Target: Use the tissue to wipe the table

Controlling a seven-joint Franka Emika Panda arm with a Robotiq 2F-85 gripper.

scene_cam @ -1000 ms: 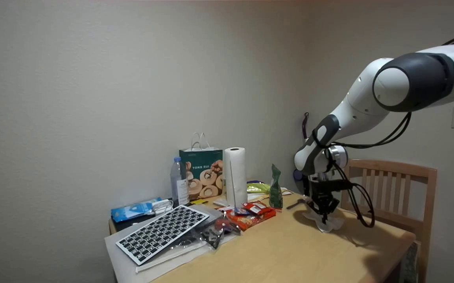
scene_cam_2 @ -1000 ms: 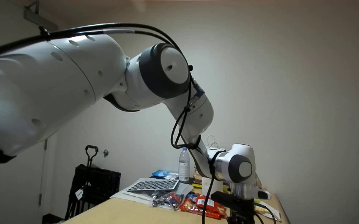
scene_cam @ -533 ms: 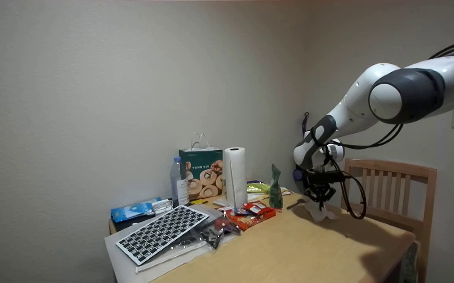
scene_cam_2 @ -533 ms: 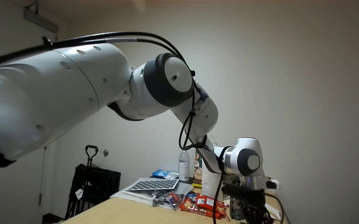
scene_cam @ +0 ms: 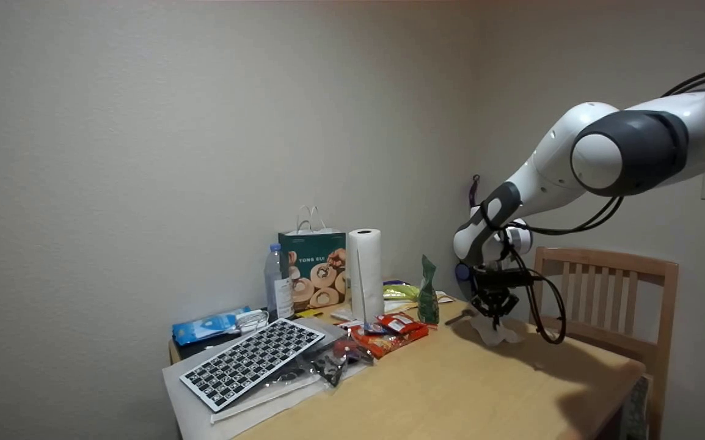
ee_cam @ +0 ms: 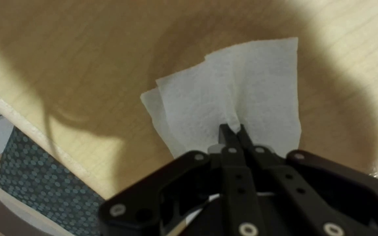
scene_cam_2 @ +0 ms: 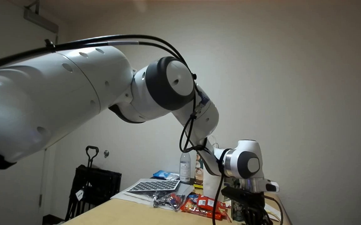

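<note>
My gripper [ee_cam: 234, 129] is shut on the white tissue [ee_cam: 192, 105], pinching a fold in its middle. The tissue spreads out around the fingertips, and part of it is hidden under the gripper. In an exterior view the gripper [scene_cam: 496, 324] points down over the back right part of the table with the tissue [scene_cam: 492, 335] below it. The tissue's lower edges are at or just above the wooden table [scene_cam: 438, 391]; I cannot tell whether they touch. In an exterior view only the gripper's upper body shows at the bottom edge, and the tissue is out of view.
Red snack bags [scene_cam: 389, 336], a green bag [scene_cam: 428, 296] and a paper towel roll [scene_cam: 366, 275] stand left of the gripper. A checkered board [scene_cam: 252, 365], bottle [scene_cam: 278, 287] and paper bag [scene_cam: 313, 269] are farther left. A wooden chair [scene_cam: 609, 260] is behind the table edge.
My gripper has carried the tissue a little back and left in an exterior view since a second ago. It rose first, then came down slightly in the last half second.
</note>
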